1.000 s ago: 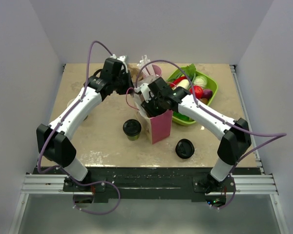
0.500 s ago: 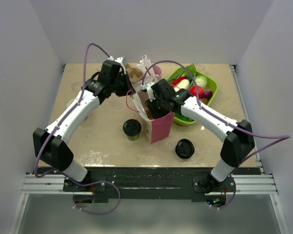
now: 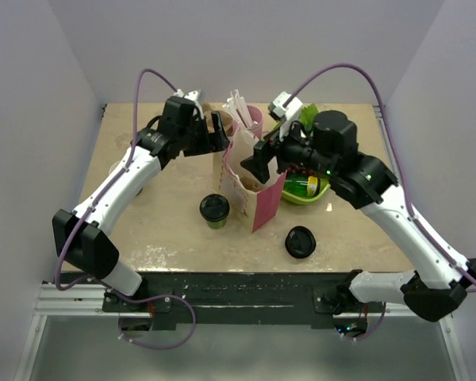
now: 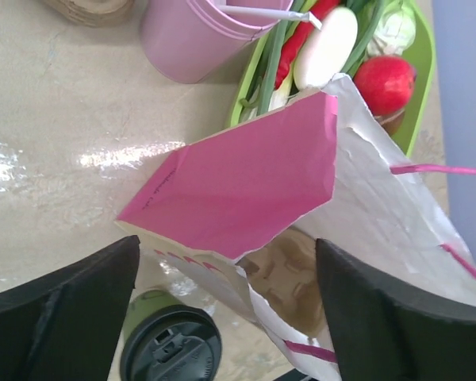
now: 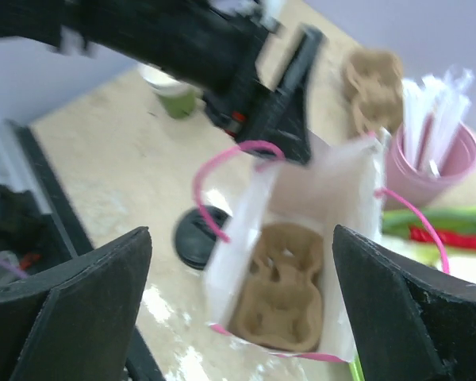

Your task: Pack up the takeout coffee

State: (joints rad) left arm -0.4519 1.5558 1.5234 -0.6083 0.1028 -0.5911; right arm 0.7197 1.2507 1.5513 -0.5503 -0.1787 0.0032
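Observed: the pink paper bag [image 3: 259, 200] stood upright at centre frame in the overhead view, mouth open, with a moulded cardboard cup carrier [image 5: 279, 295] seated on its floor. The takeout coffee [image 3: 214, 209], lid on, stood unheld on the table [image 3: 163, 230] just left of the bag's base; contact between the two could not be told. The left gripper [image 4: 226, 294] hung by the bag's upper-left rim, jaws spread wide and empty. The right gripper [image 5: 242, 305] hovered over the mouth from the right, jaws likewise wide, holding nothing. A loose black lid [image 3: 300, 241] lay lower right of the bag, apart.

Assessment: bag ready, cup not yet picked. Recommended practice: the left arm, being nearer, should descend on the cup, close across the paper wall below the lid, lift it level, clear the rim and pink handles, and lower it into a carrier well. The right gripper might steady the far rim, as the bag looked light and liable to tip
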